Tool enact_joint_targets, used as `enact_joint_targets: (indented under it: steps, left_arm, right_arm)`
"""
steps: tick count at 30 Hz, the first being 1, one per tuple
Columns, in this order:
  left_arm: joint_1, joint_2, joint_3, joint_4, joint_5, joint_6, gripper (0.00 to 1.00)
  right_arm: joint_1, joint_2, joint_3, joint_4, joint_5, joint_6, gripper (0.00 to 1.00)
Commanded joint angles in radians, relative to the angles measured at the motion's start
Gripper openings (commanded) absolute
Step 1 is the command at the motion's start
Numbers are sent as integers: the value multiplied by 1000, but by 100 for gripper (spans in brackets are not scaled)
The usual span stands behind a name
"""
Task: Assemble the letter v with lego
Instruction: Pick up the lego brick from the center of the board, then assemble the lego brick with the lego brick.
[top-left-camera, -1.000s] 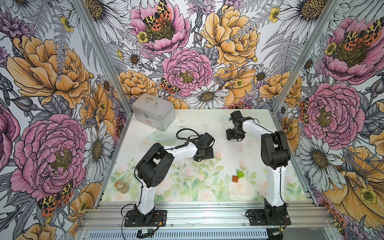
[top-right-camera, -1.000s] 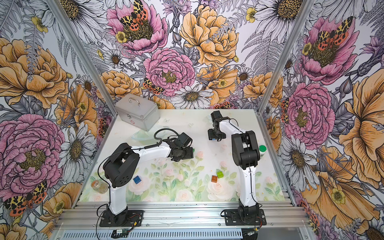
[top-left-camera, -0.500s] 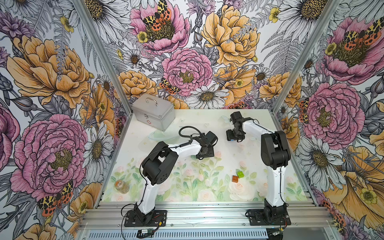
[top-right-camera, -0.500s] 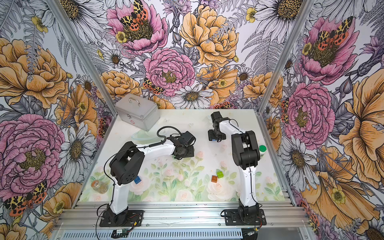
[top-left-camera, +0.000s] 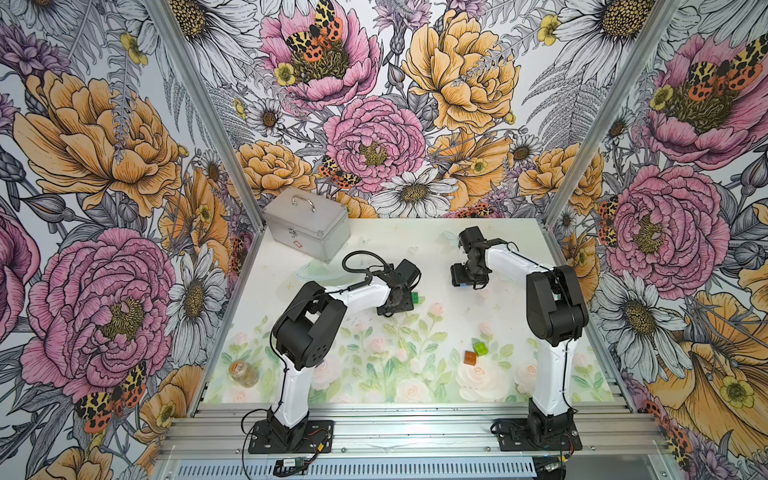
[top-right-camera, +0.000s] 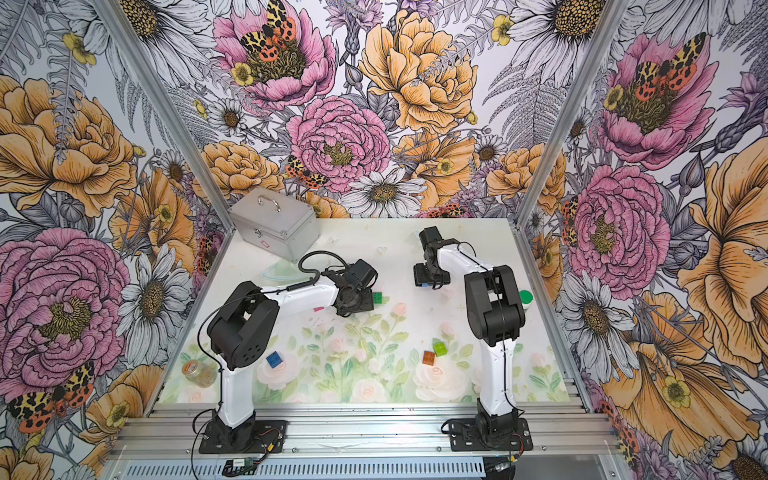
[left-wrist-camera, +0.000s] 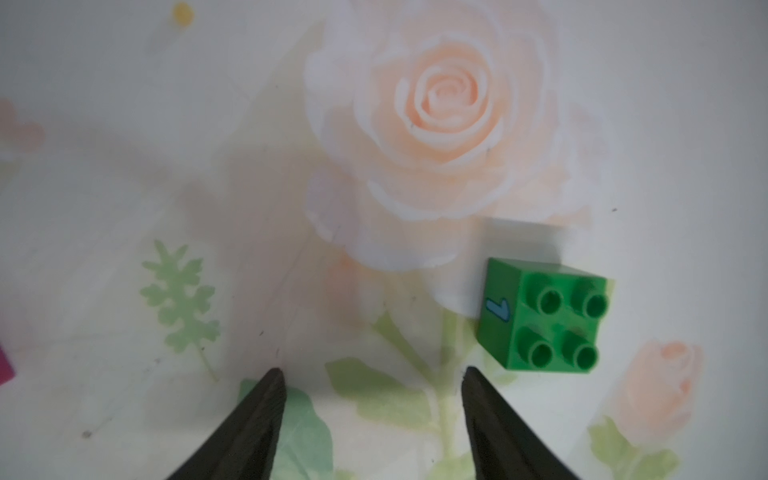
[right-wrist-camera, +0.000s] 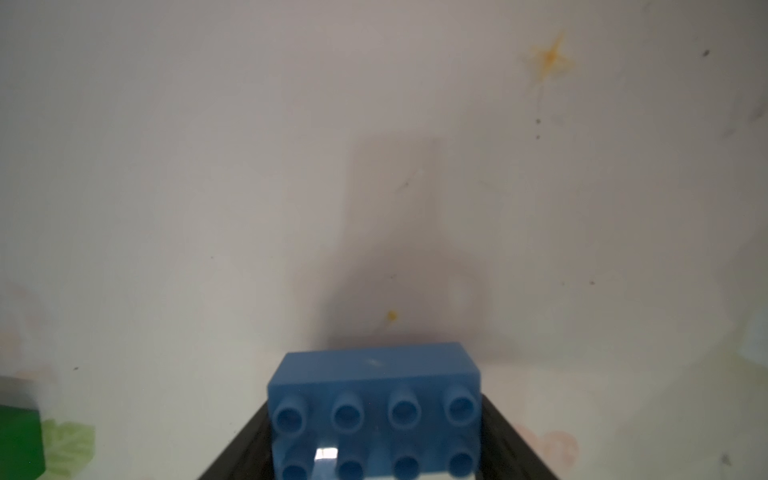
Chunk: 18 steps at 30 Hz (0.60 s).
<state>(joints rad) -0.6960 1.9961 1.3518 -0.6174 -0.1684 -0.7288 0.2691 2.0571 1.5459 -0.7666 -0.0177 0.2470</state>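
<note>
My left gripper (left-wrist-camera: 372, 374) is open over the mat with nothing between its fingers. The dark green lego brick (left-wrist-camera: 544, 316) lies studs up just beyond one fingertip, outside the jaws; both top views show it beside the left wrist (top-left-camera: 414, 297) (top-right-camera: 377, 297). My right gripper (right-wrist-camera: 376, 419) is shut on the long light-blue brick (right-wrist-camera: 374, 374), held low at the far right of the mat (top-left-camera: 465, 286). Lime (top-left-camera: 481, 347) and orange (top-left-camera: 470, 357) bricks sit together near the front right. A dark blue brick (top-right-camera: 274, 359) lies front left and a pink brick (top-right-camera: 318, 309) under the left forearm. The letter v is out of view.
A silver case (top-left-camera: 307, 222) stands at the far left corner with a clear dish (top-left-camera: 316, 272) in front of it. A glass jar (top-left-camera: 244, 372) lies at the front left. A green-capped white bottle (top-right-camera: 525, 298) stands behind the right arm.
The left arm's elbow and wrist have shifted slightly, and the dark green brick now shows beside the wrist. The right arm has shifted slightly, still holding the light-blue brick.
</note>
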Motion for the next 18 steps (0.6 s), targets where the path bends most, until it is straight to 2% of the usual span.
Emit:
enact_joint_targets:
  steps: [1, 5, 8, 12, 18]
  left_arm:
    - [1, -35, -49, -84, 20, 25, 72]
    - [7, -162, -120, -82, 49, 29, 77]
    - [41, -330, -206, -76, 60, 35, 82]
    - [138, -556, -337, -38, 131, 62, 89]
    - [342, -839, -485, -15, 256, 115, 96]
  right_arm:
    - [35, -81, -5, 29, -7, 75, 51]
    - [116, -131, -19, 33, -6, 197, 45]
    - [204, -144, -17, 30, 25, 282, 40]
    - [295, -130, -2, 30, 69, 389, 34]
    - [375, -39, 95, -4, 121, 434, 31]
